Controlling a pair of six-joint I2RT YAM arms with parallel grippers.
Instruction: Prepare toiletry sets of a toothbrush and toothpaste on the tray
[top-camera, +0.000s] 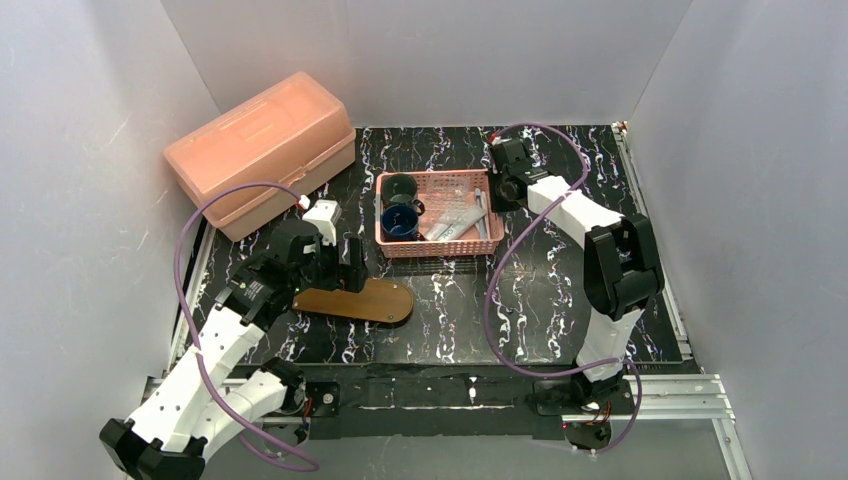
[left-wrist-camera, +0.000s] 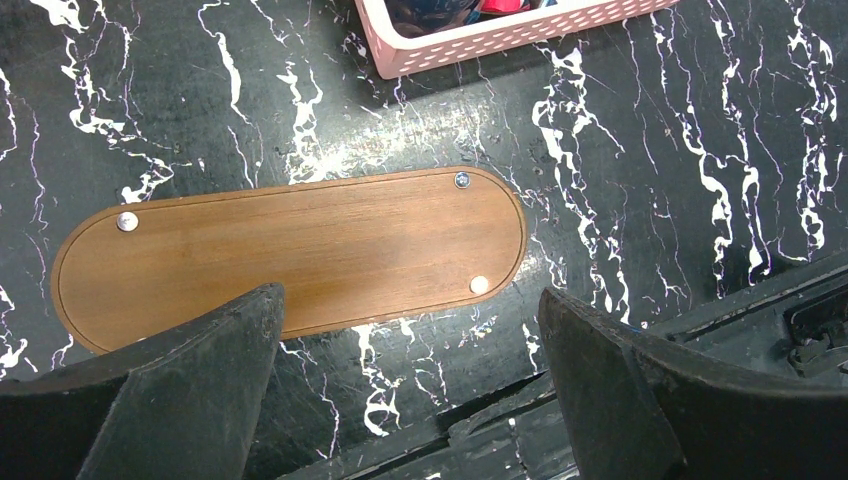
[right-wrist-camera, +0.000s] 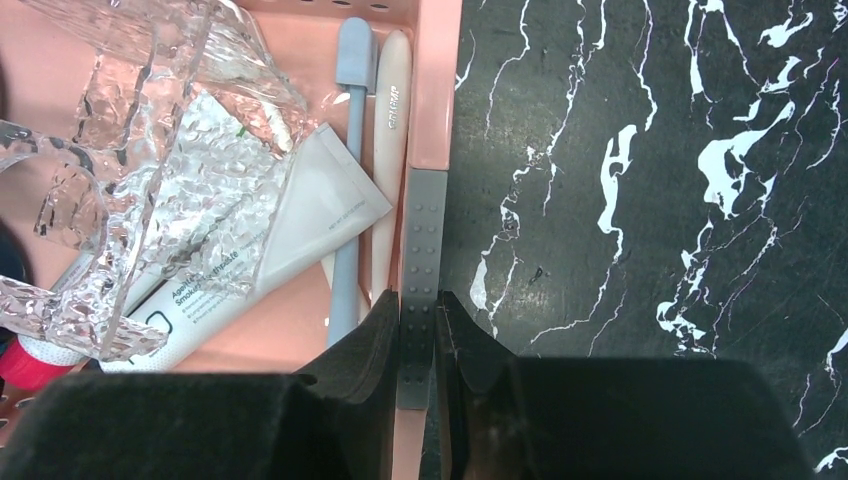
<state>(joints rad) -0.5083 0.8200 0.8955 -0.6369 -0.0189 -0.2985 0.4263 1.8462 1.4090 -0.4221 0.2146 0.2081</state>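
— Two toothbrushes lie inside the pink basket (right-wrist-camera: 435, 100), along its right-hand wall: a blue-grey toothbrush (right-wrist-camera: 356, 55) and a cream toothbrush (right-wrist-camera: 395, 80). Beside them is the toothpaste tube (right-wrist-camera: 310, 200), half under a crinkled clear plastic box (right-wrist-camera: 150, 120).

— How will they handle?

— All light. The brushes are stiff, thin and smooth, so pinch them mid-handle, across the width. The tube is soft and would dent, so take it near the flat crimped end.

— Any writing?

— A short word on the cream handle, too small to read. The tube has a line starting "Smok", with the rest covered.

— The grippers?

— The right gripper (right-wrist-camera: 418, 300) is clamped on a grey dotted handle (right-wrist-camera: 420, 220) at the basket wall. It is the grip on the basket's own rim. The left gripper (left-wrist-camera: 408, 295) hangs over the tray (left-wrist-camera: 290, 250) with jaws wide apart, holding nothing.

— And the tray?

— Toward the near-left corner of the table (left-wrist-camera: 650, 200), with no set on it yet. The basket sits mid-table, nearer the far edge.
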